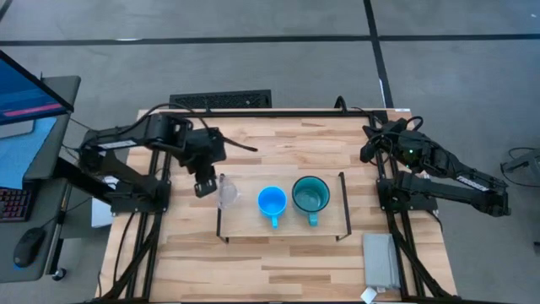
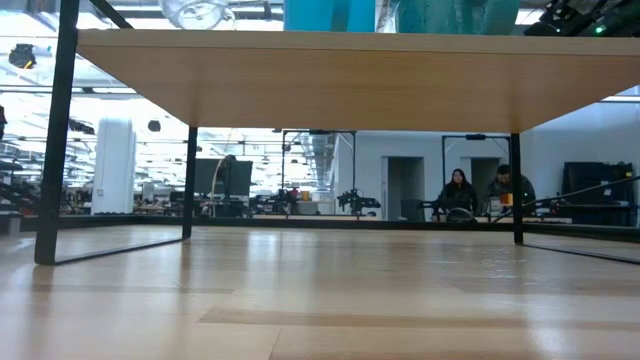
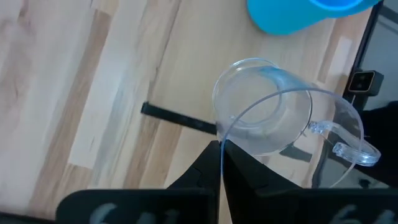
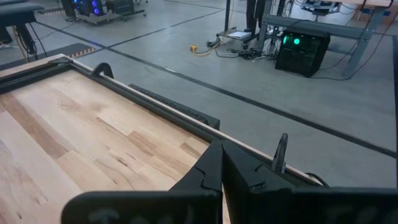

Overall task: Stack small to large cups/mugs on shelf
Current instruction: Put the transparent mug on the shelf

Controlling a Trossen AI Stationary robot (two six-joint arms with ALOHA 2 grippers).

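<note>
Although both mugs already sit on the shelf [image 1: 253,226], nothing is nested yet, so the stacking looks barely begun; from above, the glass cup [image 1: 228,193] is over the shelf's left end, the blue mug [image 1: 271,201] is in the middle and the teal mug [image 1: 310,195] is toward the right, each apart from its neighbour; the left gripper [image 1: 205,182] holds up the glass cup at the shelf's left edge, while the right gripper [image 1: 372,139] waits folded back at the table's far right corner, well away from the shelf; a grey pad [image 1: 380,257] lies on the table near the right front.

From table height, the shelf board [image 2: 340,75] runs overhead on black wire legs, and only the bottoms of the glass cup [image 2: 198,12], the blue mug [image 2: 330,14] and the teal mug [image 2: 455,14] show above it; two people sit far off in the room.

Past the left wrist, the fingers [image 3: 205,171] come together on the rim of the glass cup [image 3: 264,106], which looks tilted; the blue mug [image 3: 292,15] is just beyond it; I judge the smallest cup is pinched and already lifted.

Past the right wrist, the fingers [image 4: 208,171] are pressed together on nothing, over bare table [image 4: 74,130].

Everything of the nesting remains to be done.
</note>
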